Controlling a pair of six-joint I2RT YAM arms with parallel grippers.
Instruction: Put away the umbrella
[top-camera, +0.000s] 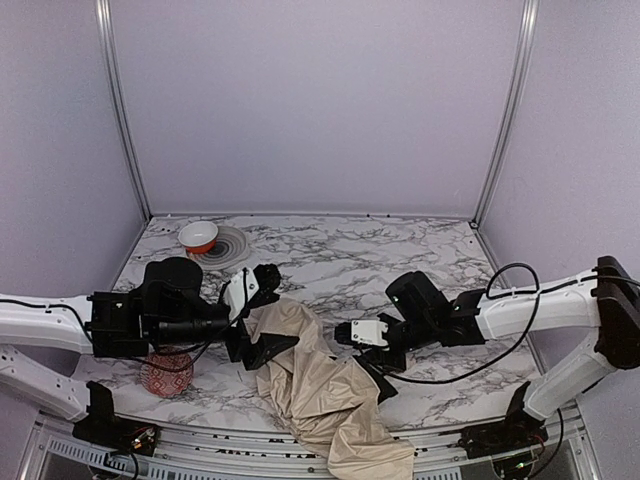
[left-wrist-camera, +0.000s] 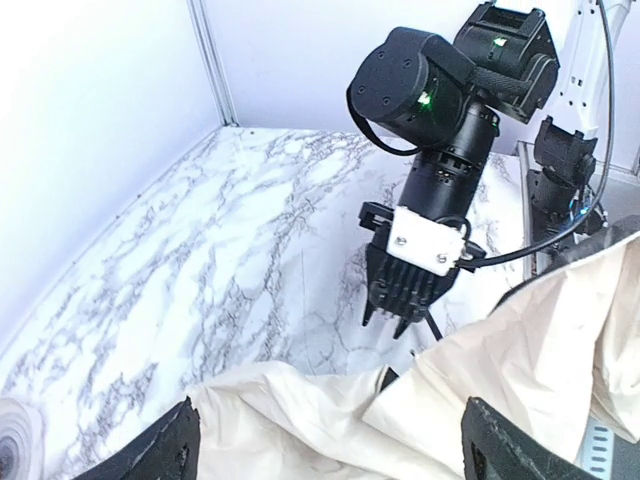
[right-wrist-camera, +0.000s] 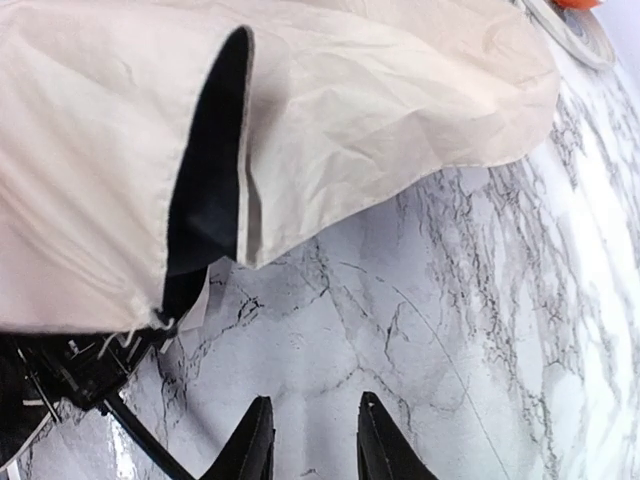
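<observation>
The umbrella (top-camera: 320, 390) lies as a crumpled spread of cream-beige fabric from the table's middle to its near edge. My left gripper (top-camera: 272, 315) is at the fabric's upper left end. In the left wrist view its jaws (left-wrist-camera: 335, 445) stand wide open, with the umbrella's fabric (left-wrist-camera: 560, 340) lying between and under them, ungripped. My right gripper (top-camera: 378, 378) is at the fabric's right edge, pointing down at the marble. In the right wrist view the right gripper (right-wrist-camera: 315, 445) is open a little, with only bare marble in the gap. The umbrella's cloth (right-wrist-camera: 350, 120) and black ribs (right-wrist-camera: 60, 370) lie just ahead. The handle is hidden.
A red patterned ball (top-camera: 167, 372) sits at the near left under my left arm. A red and white bowl (top-camera: 198, 236) stands at the back left beside a round grey plate (top-camera: 230, 246). Purple walls with metal posts close in the marble table (top-camera: 400, 250).
</observation>
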